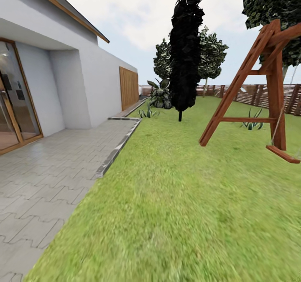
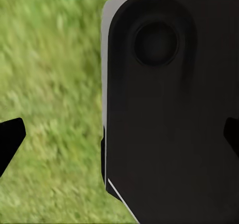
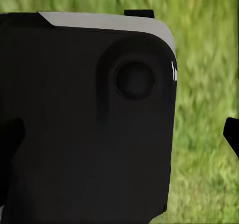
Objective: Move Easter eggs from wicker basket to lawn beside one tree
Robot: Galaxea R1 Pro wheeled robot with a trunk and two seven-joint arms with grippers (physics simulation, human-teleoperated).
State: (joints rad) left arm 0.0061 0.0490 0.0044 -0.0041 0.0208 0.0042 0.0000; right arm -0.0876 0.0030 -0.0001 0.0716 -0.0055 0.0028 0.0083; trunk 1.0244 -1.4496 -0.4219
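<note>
The lawn (image 1: pixel 175 198) stretches ahead of me in the head view, wide and green. The Easter eggs and the wicker basket are out of view. A tree (image 1: pixel 276 2) with dark green leaf clusters overhead stands at the far right, behind a swing frame. In the left wrist view my left gripper (image 2: pixel 119 137) is open, its dark fingertips (image 2: pixel 10 139) far apart with nothing between them. My right gripper (image 3: pixel 119 139) is likewise open and empty in the right wrist view. Both hang beside the robot's black body, over grass.
A grey paved patio (image 1: pixel 46 177) and a white house (image 1: pixel 71 77) with a glass door lie to the left. A tall dark conifer (image 1: pixel 186 48) stands mid-lawn. A wooden swing frame (image 1: pixel 259 85) with a hanging seat (image 1: pixel 283 153) is at the right. A fence (image 1: pixel 251 93) closes the back.
</note>
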